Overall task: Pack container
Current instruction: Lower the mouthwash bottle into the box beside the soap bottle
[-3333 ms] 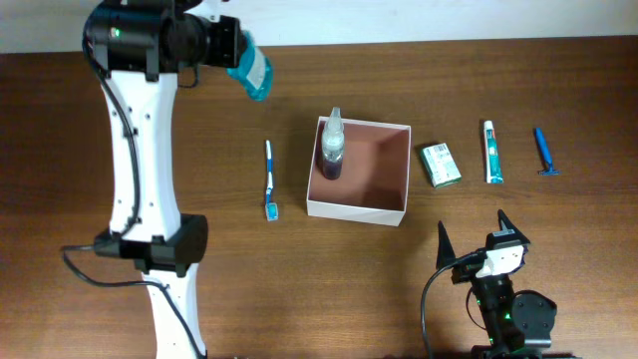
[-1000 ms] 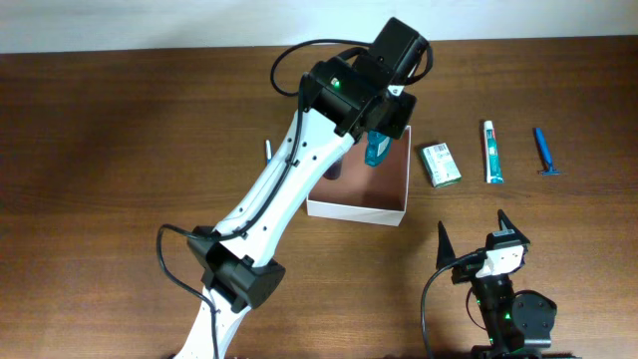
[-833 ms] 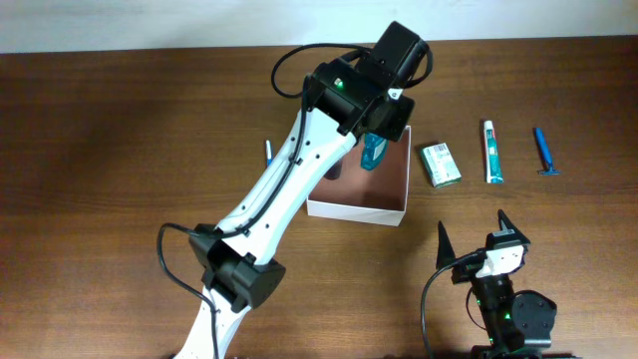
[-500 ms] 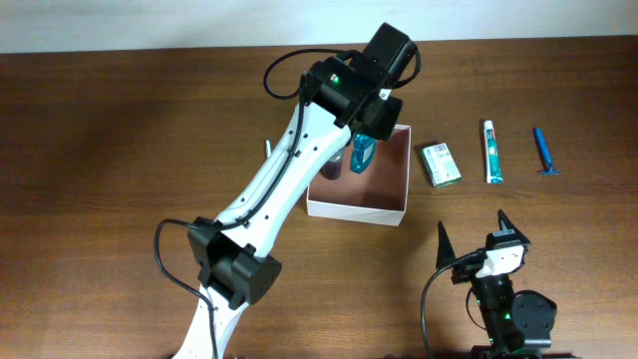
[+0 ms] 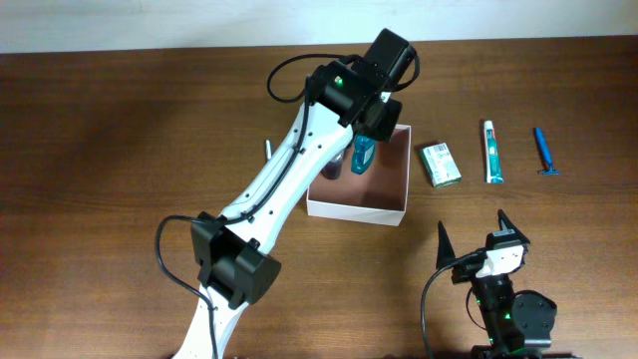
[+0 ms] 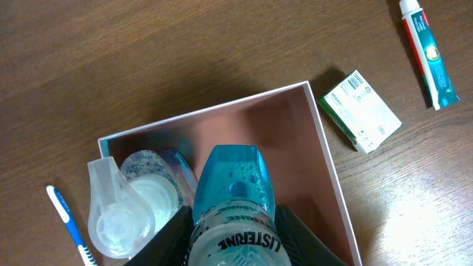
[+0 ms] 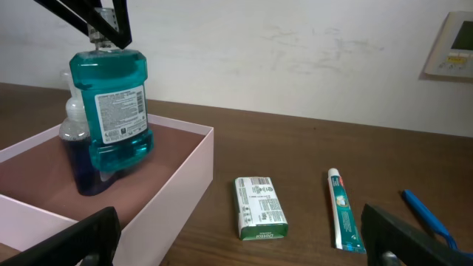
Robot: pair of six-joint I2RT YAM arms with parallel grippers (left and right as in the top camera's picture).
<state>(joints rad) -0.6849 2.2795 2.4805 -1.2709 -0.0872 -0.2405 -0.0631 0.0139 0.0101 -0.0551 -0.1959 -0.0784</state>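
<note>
The container (image 5: 384, 210) is a square white box with a pinkish-brown inside, mid-table; it also shows in the left wrist view (image 6: 325, 148) and the right wrist view (image 7: 188, 174). My left gripper (image 5: 364, 135) is shut on a teal mouthwash bottle (image 5: 362, 155) and holds it upright just above the box floor (image 6: 235, 203) (image 7: 111, 111). A clear bottle with dark liquid (image 5: 334, 165) stands in the box beside it (image 6: 140, 203) (image 7: 77, 159). My right gripper (image 5: 474, 239) is open and empty near the front edge.
A green-white carton (image 5: 439, 164), a toothpaste tube (image 5: 491, 152) and a blue razor (image 5: 544, 152) lie right of the box. A blue toothbrush (image 6: 70, 225) lies left of it, mostly hidden by the left arm in the overhead view.
My left arm swung from the far left over to the box with the mouthwash bottle and lowered it inside, next to the dark bottle. The right arm has not moved.
</note>
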